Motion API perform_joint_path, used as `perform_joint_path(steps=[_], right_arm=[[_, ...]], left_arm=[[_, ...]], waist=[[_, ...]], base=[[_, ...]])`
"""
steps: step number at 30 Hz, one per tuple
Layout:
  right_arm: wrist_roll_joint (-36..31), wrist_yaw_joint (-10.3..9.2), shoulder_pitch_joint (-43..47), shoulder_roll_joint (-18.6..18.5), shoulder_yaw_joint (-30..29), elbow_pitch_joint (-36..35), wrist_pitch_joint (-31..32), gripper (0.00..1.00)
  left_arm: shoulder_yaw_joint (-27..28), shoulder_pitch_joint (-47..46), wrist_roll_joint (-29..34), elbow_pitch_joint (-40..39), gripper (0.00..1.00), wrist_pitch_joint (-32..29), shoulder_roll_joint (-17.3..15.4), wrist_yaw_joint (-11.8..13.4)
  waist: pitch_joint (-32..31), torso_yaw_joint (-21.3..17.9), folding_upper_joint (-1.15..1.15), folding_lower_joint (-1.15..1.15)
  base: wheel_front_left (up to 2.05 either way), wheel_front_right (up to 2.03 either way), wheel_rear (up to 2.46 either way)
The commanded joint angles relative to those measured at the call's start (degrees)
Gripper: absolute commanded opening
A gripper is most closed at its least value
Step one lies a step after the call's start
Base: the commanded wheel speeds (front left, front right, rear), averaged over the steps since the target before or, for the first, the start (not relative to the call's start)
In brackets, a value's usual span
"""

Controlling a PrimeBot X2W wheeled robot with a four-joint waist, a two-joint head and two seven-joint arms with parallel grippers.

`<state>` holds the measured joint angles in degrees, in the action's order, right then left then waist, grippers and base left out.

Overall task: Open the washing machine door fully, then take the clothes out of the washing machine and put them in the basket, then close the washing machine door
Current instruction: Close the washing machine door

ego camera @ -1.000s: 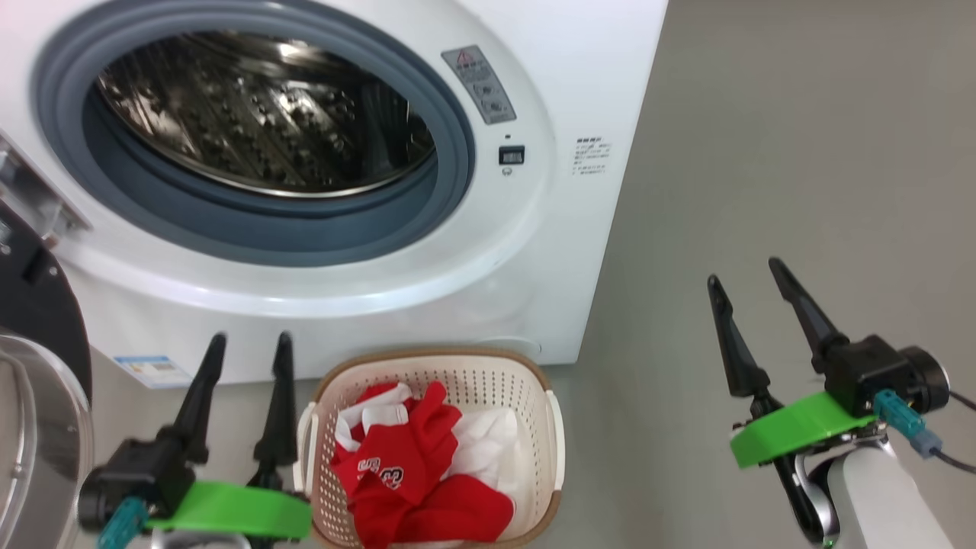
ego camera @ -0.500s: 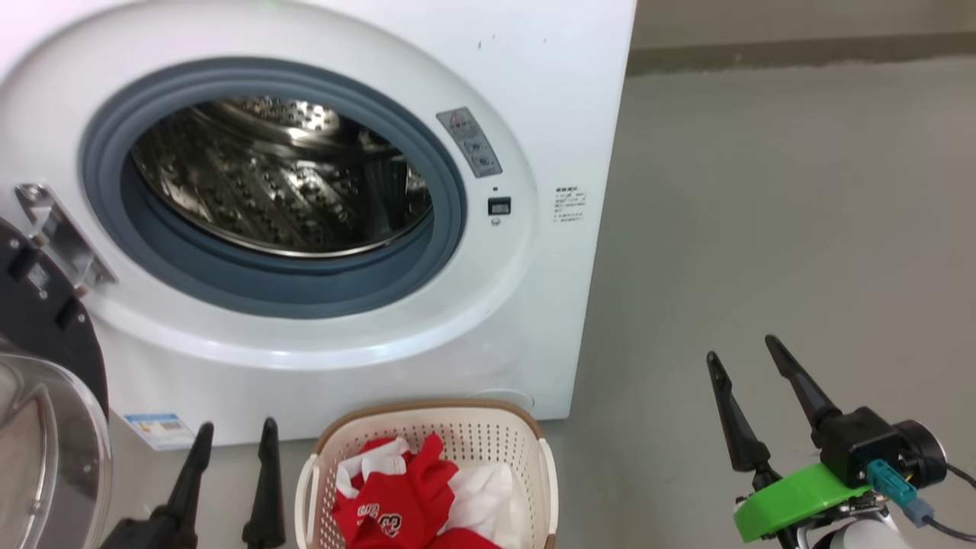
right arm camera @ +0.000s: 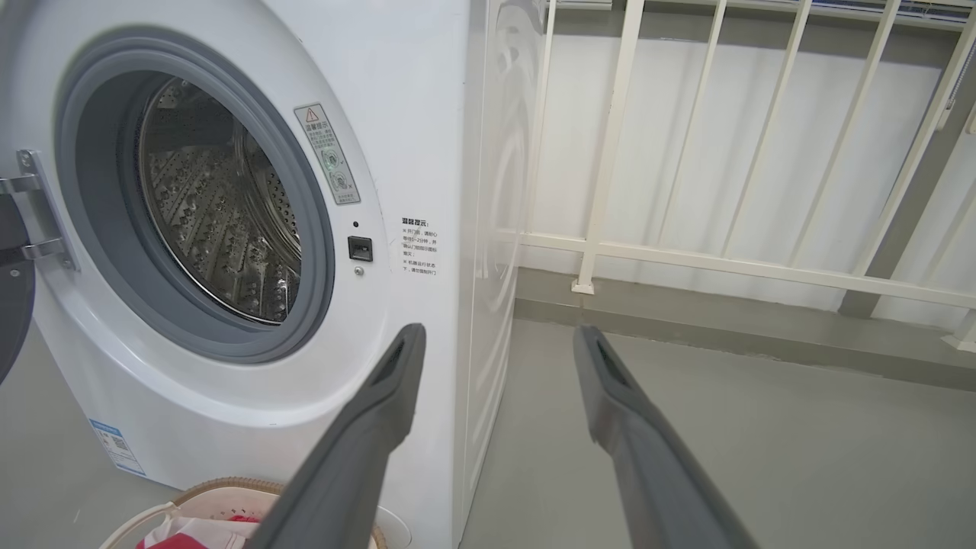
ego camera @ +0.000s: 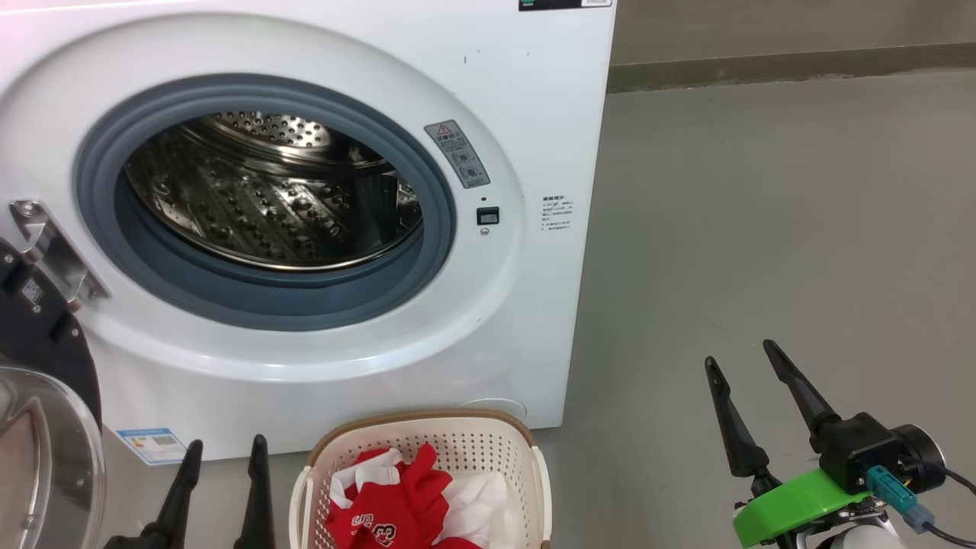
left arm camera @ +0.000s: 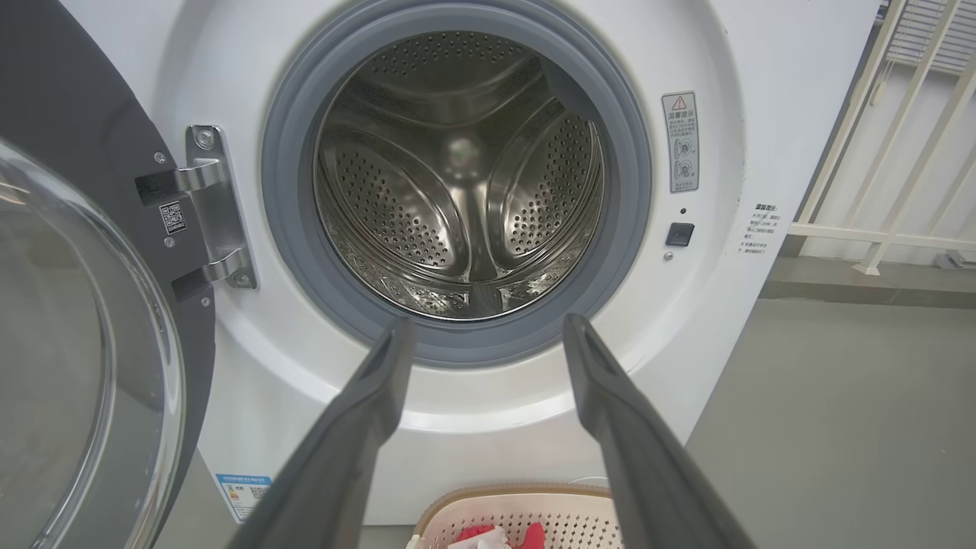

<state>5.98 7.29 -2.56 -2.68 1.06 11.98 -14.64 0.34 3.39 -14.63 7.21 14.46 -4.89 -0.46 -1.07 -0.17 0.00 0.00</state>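
Your drum (left arm camera: 461, 179) is looking empty. The clothes (ego camera: 389, 507) are sitting in the basket (ego camera: 415, 418), parked just in front of the washing machine (ego camera: 534, 99), probably to keep drops short. The washing machine door (ego camera: 42, 343) is hanging wide open on the left, beside your left gripper (ego camera: 226, 442). That one and the right gripper (ego camera: 740, 352) are both idling spread wide, gripping nothing, so I'm guessing you're pushing it shut next.

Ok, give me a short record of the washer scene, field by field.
machine: large white front-loading washing machine, perforated steel drum with no clothes seen
door: round black-rimmed glass door, swung open
basket: cream perforated plastic basket, on floor before machine
clothes: red and white garments, in basket
left tool: open, empty
right tool: open, empty
remaining: close door
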Motion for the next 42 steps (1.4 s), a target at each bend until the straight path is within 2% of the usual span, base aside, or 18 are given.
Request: perform_joint_path(steps=[1,17,26,37,42], right_arm=[[0.0,0.2,-1.1,-0.2,1.4,-1.6,-0.4,1.0],[0.2,0.2,-1.4,-0.2,1.4,-1.5,-0.4,1.0],[0.7,0.2,-2.0,-0.2,1.7,-1.2,-0.4,1.0],[0.8,0.2,-2.0,-0.2,1.8,-0.8,-0.4,1.0],[0.6,0.2,-1.8,-0.2,1.6,-0.7,-0.4,1.0]], left_arm=[[2.2,-1.0,-0.2,-1.9,1.0,0.3,-1.1,0.5],[2.0,-1.0,0.3,-2.7,1.0,-0.1,-1.5,2.6],[1.8,-1.1,0.5,-3.7,1.0,-1.1,-2.3,3.5],[0.8,-0.5,-0.1,-5.0,1.0,-0.8,-2.4,2.7],[0.7,-0.2,0.9,-5.7,1.0,-0.4,-2.3,3.8]], waist=[[0.1,0.0,0.0,0.0],[0.9,-0.3,0.0,0.0],[1.1,-0.1,0.0,0.0],[0.6,0.3,0.0,0.0],[0.2,0.5,0.0,0.0]], base=[[0.0,0.0,0.0],[-0.18,0.18,0.0],[-1.56,1.56,0.0],[-1.46,1.46,0.0],[-0.37,0.37,0.0]])
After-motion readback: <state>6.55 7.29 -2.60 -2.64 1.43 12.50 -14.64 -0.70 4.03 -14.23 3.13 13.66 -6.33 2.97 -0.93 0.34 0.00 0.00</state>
